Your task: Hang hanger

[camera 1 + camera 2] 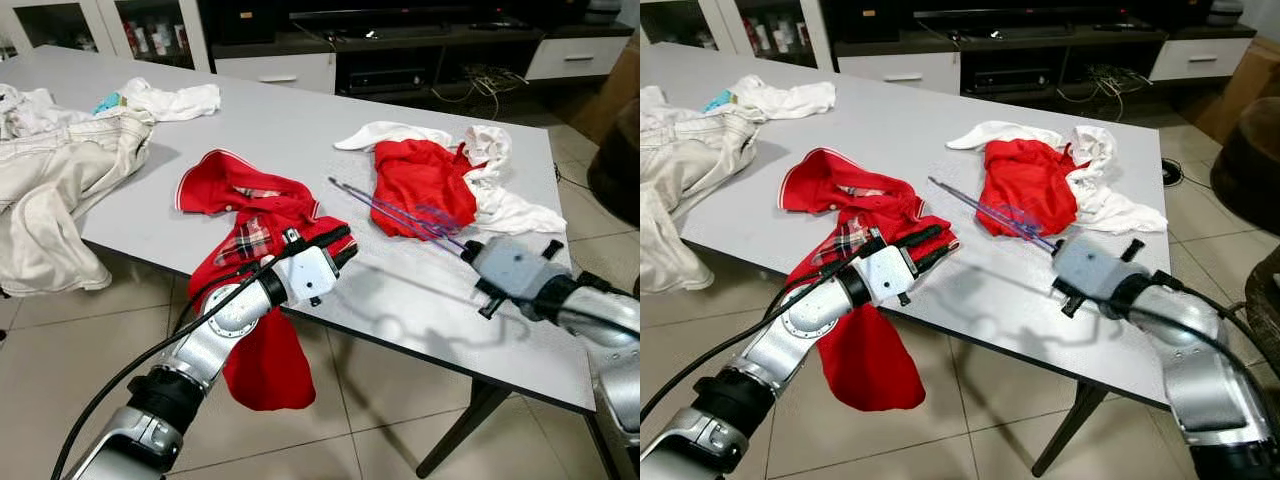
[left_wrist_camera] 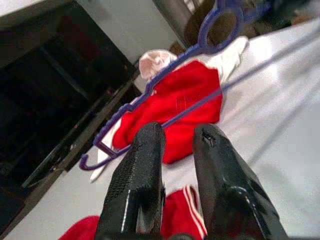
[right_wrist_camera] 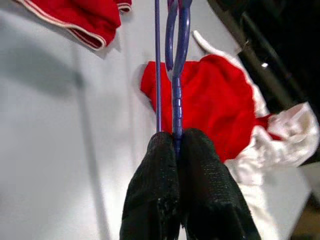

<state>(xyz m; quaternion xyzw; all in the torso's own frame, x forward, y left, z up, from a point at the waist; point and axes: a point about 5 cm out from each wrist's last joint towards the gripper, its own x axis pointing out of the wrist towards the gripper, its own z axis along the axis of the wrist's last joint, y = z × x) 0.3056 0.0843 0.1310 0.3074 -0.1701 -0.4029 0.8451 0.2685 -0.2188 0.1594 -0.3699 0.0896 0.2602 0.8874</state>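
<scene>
Right hand (image 3: 176, 145) clamped on purple hanger (image 1: 400, 213), held out ahead above the surface (image 1: 300, 130), likely for threading. Left hand (image 1: 325, 246) slightly parted, hovering over red shirt (image 1: 250, 225) beneath.

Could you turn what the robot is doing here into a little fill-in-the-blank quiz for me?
1. The right hand is shut on a hanger whose colour is ____.
2. The left hand hovers over a ____ shirt with a plaid lining.
3. That shirt droops over the ____ of the grey table.
4. The left hand's fingers are slightly ____, holding nothing.

Missing words: purple; red; edge; apart
</scene>
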